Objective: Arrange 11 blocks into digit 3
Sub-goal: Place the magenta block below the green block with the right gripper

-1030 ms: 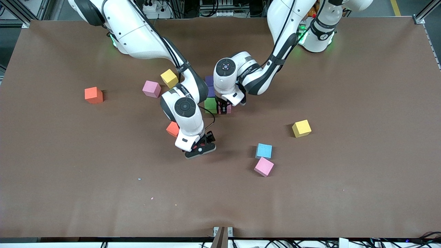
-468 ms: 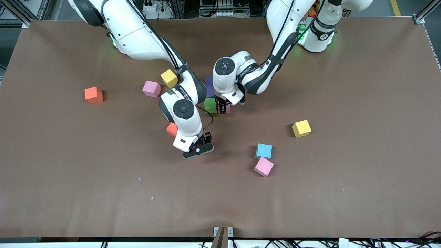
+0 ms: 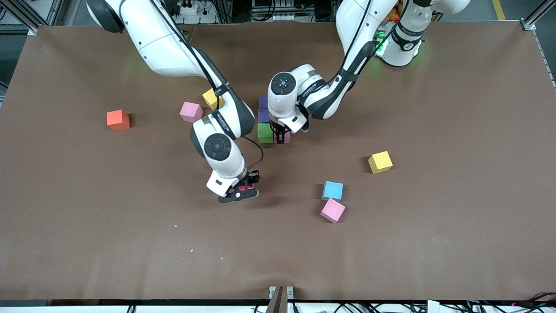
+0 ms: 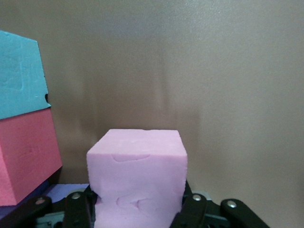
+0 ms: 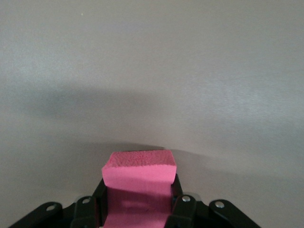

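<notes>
Since a second ago the right arm has swung toward its own end of the table, so the right gripper (image 3: pixel 241 190) now is down at a block on the tabletop (image 3: pixel 434 108). Its wrist hides the orange block that showed before. The left arm has barely budged.

Biggest thing on the table is the cluster of blocks (image 3: pixel 266 121) in the middle: two purple cubes in a column, then the green block (image 3: pixel 265 133) nearer the camera. The left wrist view also shows a light blue cube (image 4: pixel 21 76) touching a crimson one (image 4: pixel 26 156) just beside it.

The left gripper (image 3: pixel 281 135) is down at that cluster, jaws clenched on a pale pink block (image 4: pixel 137 183). That block sits right beside the green one, on the side toward the left arm's end, and looks seated on the table.

The right gripper's jaws are clamped on a hot-pink block (image 5: pixel 138 187), held square, still down on the table.

My read: the cluster lies from the right gripper's block toward the robot bases, so its carry has to come in from the camera side, with the left arm in the way until it lets go.

Loose cubes: yellow (image 3: pixel 380 162), blue (image 3: pixel 332 190), pink (image 3: pixel 332 210), another pink (image 3: pixel 191 111), orange (image 3: pixel 118 120), and a half-hidden yellow (image 3: pixel 210 98).
</notes>
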Controlling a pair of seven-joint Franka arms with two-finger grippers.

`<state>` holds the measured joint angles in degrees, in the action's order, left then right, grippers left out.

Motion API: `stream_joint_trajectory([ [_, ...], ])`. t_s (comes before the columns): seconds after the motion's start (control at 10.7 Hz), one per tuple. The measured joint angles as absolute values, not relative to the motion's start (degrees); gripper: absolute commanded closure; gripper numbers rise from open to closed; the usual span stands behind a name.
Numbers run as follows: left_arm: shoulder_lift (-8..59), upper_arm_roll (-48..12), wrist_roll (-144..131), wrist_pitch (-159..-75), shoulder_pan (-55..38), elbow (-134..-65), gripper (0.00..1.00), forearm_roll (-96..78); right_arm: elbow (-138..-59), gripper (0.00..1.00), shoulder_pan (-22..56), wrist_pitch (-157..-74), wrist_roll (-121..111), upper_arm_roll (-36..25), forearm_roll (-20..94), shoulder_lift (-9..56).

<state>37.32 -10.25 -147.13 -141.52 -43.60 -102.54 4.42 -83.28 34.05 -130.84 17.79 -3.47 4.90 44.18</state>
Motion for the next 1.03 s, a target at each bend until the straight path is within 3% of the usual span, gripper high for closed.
stream_joint_trajectory([
  [0.09, 37.37, -10.25, -147.13, -141.52, -43.6, -102.53, 0.84, 4.42, -83.26, 0.76, 34.0, -130.24, 17.79, -3.45, 5.28, 43.76],
  [0.19, 37.4, -10.25, -147.13, -141.52, -43.6, -102.53, 0.73, 4.42, -83.14, 0.77, 34.01, -128.82, 17.8, -3.32, 5.4, 43.46],
  [0.37, 37.49, -10.25, -147.13, -141.52, -43.6, -102.51, 0.0, 4.7, -83.11, 0.79, 34.01, -126.16, 17.84, -3.18, 5.62, 42.93],
  [0.75, 37.57, -10.25, -147.13, -141.54, -43.6, -102.37, 0.0, 6.5, -83.1, 0.79, 34.01, -125.65, 17.92, -3.13, 6.92, 42.33],
  [1.03, 37.48, -10.25, -147.13, -141.54, -43.6, -102.04, 0.0, 6.54, -83.1, 0.87, 34.07, -125.35, 18.78, -3.02, 7.44, 42.32],
])
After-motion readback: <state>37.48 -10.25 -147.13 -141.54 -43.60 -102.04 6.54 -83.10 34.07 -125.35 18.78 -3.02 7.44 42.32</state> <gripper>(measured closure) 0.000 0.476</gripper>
